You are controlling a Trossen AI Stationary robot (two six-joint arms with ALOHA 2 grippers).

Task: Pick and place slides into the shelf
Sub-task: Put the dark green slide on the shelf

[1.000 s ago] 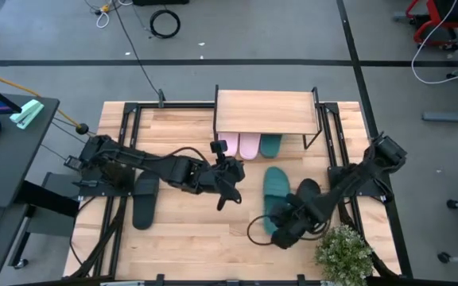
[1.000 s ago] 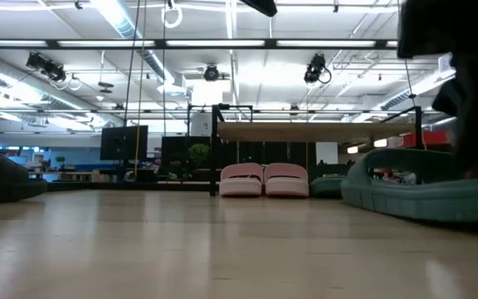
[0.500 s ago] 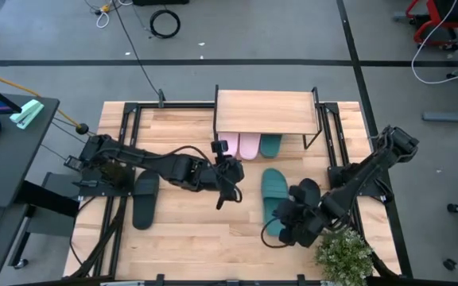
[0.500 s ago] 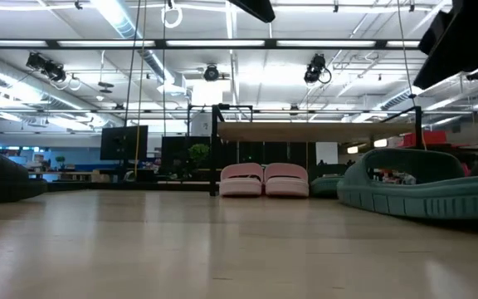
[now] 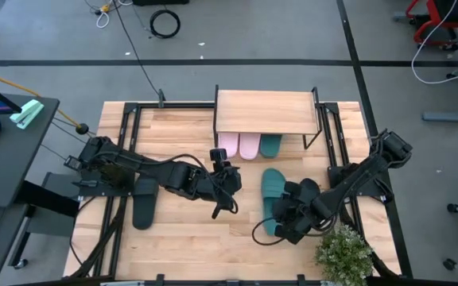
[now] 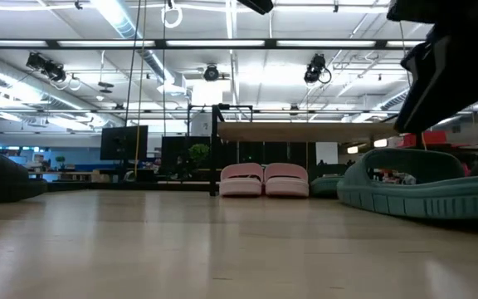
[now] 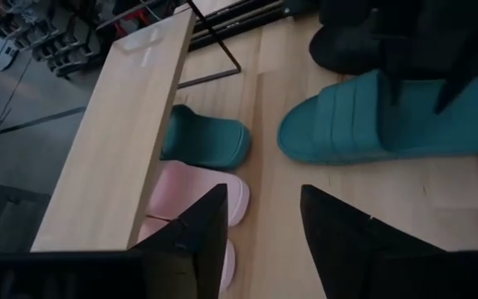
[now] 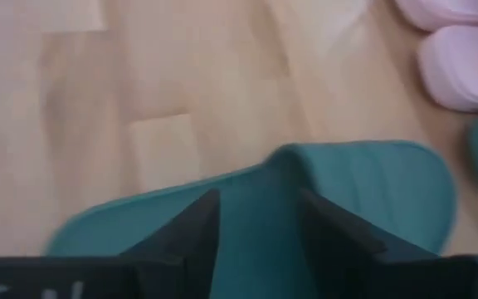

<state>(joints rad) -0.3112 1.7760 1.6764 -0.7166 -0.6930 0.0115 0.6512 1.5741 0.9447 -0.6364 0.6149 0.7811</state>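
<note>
The right gripper hangs above the near end of the loose teal slide, which lies flat on the table just in front of the shelf. A second ago this slide was a little more to the right and turned, and half a second ago the gripper stood farther right beside it; now the slide points more straight toward the shelf and the gripper has come back over it. In the right wrist view the jaws are spread with the teal footbed between them, not pinching it. I judge the slide was pushed to line up and a grasp is being prepared. Under the shelf two pink slides and one teal slide already sit side by side. The left gripper waits near the middle, jaws spread and holding nothing. One black slide lies far left, another black slide is beside the right arm.
</note>
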